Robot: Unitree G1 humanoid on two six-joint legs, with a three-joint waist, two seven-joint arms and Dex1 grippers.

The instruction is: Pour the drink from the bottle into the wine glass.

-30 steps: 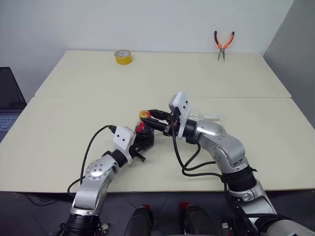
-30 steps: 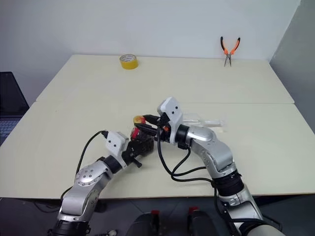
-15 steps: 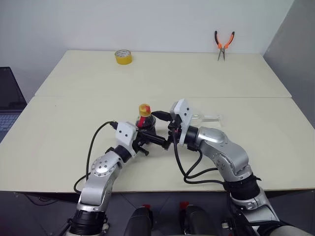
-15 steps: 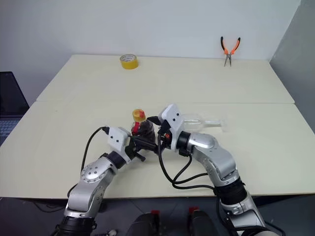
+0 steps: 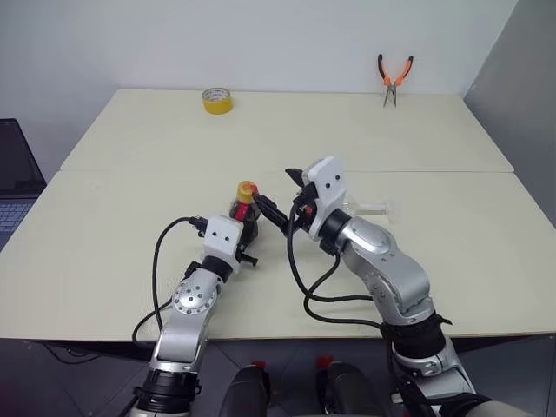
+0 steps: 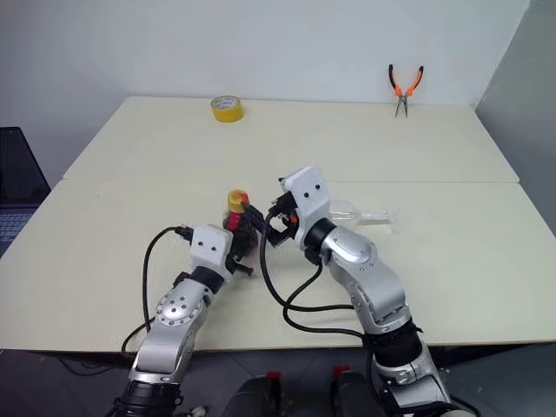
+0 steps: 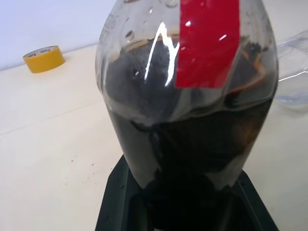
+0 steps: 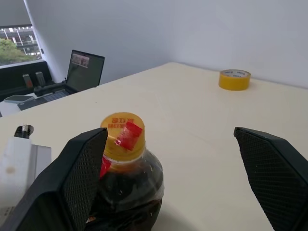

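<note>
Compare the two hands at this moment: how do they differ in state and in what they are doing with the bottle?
The left hand is shut on the bottle, holding its dark body upright, while the right hand is open and holds nothing. The left hand sits low at the bottle's body; the right hand is higher, near the yellow cap, its fingers spread wide apart. Both have black fingers and meet at the same bottle.

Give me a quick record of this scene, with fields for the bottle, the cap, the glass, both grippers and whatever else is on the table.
bottle: upright on table, dark drink inside
cap: yellow, still on
glass: lying on its side behind the right arm
left gripper: shut on bottle
right gripper: open, beside the cap, not touching
tape roll: far left of table
pliers: at the far right, by the wall
laptop: off the table's left edge
</note>
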